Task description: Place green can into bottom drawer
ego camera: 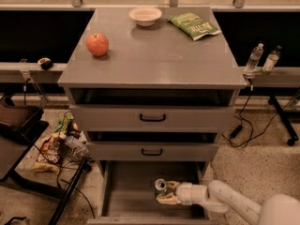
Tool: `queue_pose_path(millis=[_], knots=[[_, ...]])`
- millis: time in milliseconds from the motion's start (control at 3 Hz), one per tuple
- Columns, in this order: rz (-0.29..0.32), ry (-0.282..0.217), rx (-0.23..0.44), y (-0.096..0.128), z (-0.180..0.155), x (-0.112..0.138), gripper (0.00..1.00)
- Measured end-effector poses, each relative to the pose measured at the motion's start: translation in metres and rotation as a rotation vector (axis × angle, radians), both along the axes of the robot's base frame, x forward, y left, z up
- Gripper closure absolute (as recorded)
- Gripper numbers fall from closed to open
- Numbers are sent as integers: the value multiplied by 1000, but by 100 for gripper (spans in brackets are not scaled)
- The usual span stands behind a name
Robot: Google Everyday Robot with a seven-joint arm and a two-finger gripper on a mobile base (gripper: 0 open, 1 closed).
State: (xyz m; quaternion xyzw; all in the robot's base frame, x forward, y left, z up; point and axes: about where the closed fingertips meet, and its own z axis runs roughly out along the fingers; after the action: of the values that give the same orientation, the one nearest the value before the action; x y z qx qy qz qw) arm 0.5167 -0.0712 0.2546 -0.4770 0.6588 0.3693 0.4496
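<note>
Your gripper [165, 193]: inside bottom drawer [126, 191], right side, shut around upright can [160, 185], holding it.

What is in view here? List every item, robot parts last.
cabinet: one, grey, centre
apple: one, red, cabinet top, left
bowl: one, white, top, rear centre
chip bag: one, green, top, rear right
bottles: two, clear, ledge at right
upper drawers: two, grey, black handles
bottom drawer: one, grey, pulled open
green can: one, green, in bottom drawer
tool: one, pale, gripping green can
arm: one, white, lower right
</note>
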Motion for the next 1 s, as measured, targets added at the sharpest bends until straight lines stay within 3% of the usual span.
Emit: queue_pose_path(millis=[667,1000], knots=[[68,-1,93,37,-62,14,100],[50,-2,89,57,-86,31,97]])
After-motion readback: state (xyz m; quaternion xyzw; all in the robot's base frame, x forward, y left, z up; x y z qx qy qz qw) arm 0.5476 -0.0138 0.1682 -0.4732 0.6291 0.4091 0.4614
